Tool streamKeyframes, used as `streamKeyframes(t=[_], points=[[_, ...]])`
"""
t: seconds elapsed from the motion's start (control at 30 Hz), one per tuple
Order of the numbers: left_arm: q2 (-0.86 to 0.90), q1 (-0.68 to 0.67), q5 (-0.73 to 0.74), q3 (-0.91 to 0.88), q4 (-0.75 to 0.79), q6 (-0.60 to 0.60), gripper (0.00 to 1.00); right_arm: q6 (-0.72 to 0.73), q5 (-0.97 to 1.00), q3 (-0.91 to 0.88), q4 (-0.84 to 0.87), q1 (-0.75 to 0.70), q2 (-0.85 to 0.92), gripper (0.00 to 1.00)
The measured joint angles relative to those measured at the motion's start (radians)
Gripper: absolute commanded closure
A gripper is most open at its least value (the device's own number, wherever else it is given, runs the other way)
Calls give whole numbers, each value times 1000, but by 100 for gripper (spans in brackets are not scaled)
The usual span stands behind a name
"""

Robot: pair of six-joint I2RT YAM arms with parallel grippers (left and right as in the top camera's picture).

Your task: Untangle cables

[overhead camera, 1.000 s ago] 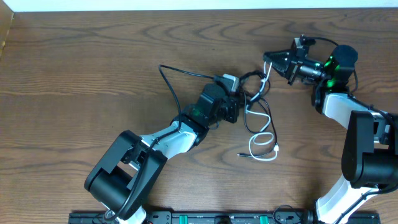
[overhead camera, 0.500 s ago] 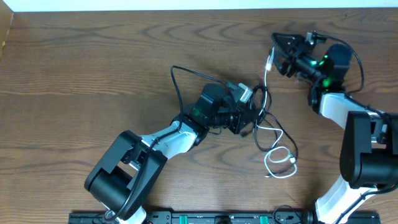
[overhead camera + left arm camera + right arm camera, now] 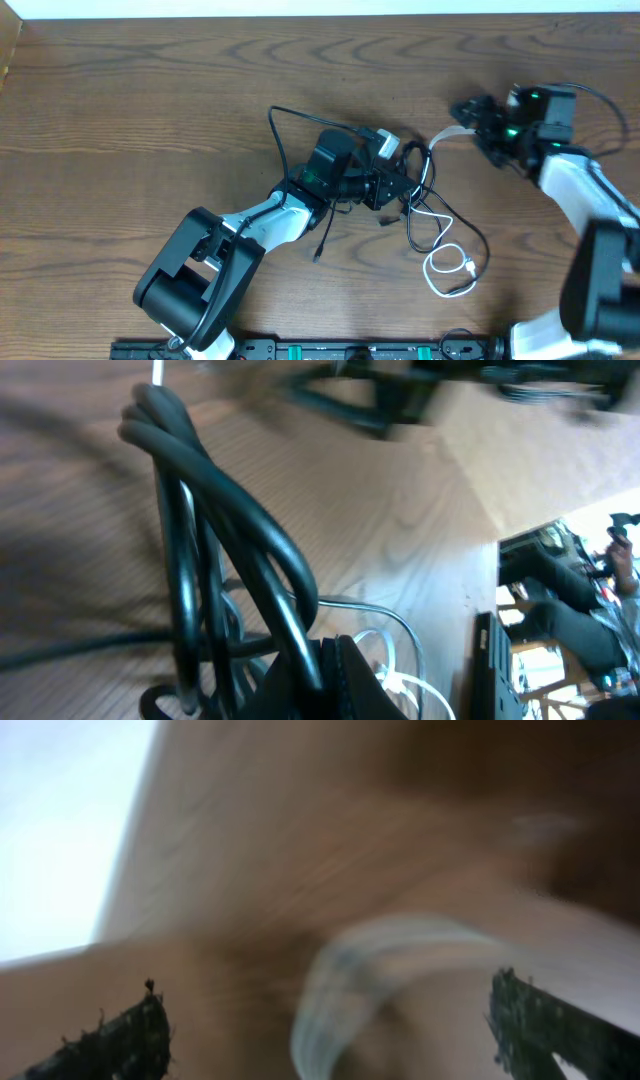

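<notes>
Wooden desk (image 3: 150, 100) holds the cables (image 3: 418, 202) centre-right — left hand (image 3: 400, 188) clamped on the black loops (image 3: 160, 420), right hand (image 3: 463, 109) wide open beside the white cable (image 3: 447, 134) — so a one-sided tug may tighten the snarl.

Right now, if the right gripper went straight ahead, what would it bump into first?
Probably the white cable. It curves just in front of the open right gripper, between its fingers. The picture is too blurry to tell how close it is.

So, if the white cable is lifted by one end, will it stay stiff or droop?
Probably floppy: the white cable lies in loose curls. Likely light, as it is thin. Pulling it may drag the black cables, which cross it beside the left gripper.
</notes>
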Motion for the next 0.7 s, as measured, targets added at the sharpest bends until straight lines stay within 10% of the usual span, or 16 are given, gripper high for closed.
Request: streamKeyframes(t=[0.23, 0.37, 0.7], points=[[0, 0, -111, 0, -86, -24, 92, -129, 290, 1, -312, -2, -224, 4], [0, 0, -148, 0, -95, -29, 92, -263, 206, 1, -378, 6, -265, 35], [0, 0, -183, 0, -109, -29, 92, -414, -21, -64, -360, 131, -199, 53]])
